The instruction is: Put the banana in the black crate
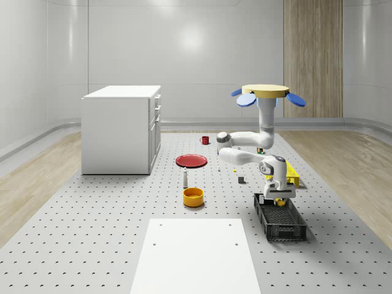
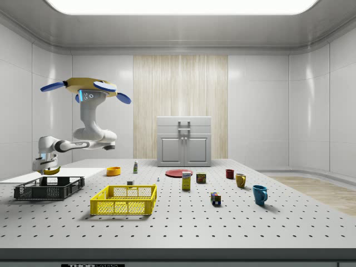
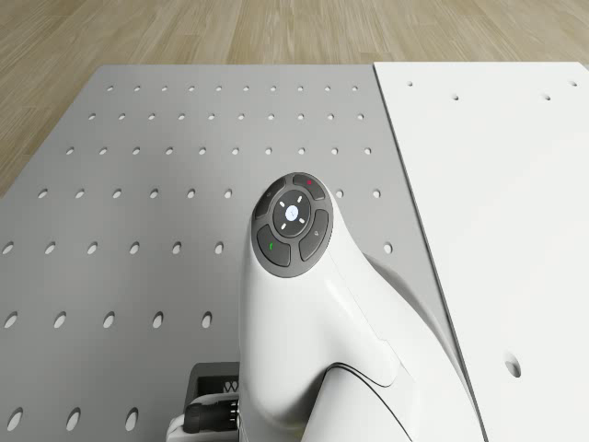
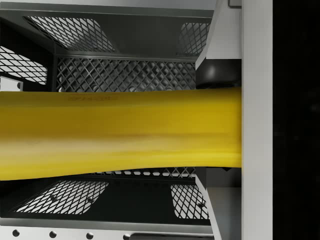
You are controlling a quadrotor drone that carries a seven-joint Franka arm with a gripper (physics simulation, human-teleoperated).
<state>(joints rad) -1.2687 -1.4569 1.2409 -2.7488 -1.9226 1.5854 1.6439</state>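
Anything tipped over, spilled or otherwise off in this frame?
Nothing stands out. The white two-finger gripper holds the yellow banana above the black mesh crate, which sits flat on the perforated table, while the drone hovers over the table, beyond the crate. The red plate lies flat.

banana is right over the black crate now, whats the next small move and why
Probably lower a touch, then open the fingers. The gripper holds the banana above the black crate, whose mesh floor shows behind the fruit in the wrist view. In the side view the banana hangs just above the crate's rim. The drone hovers beside the crate.
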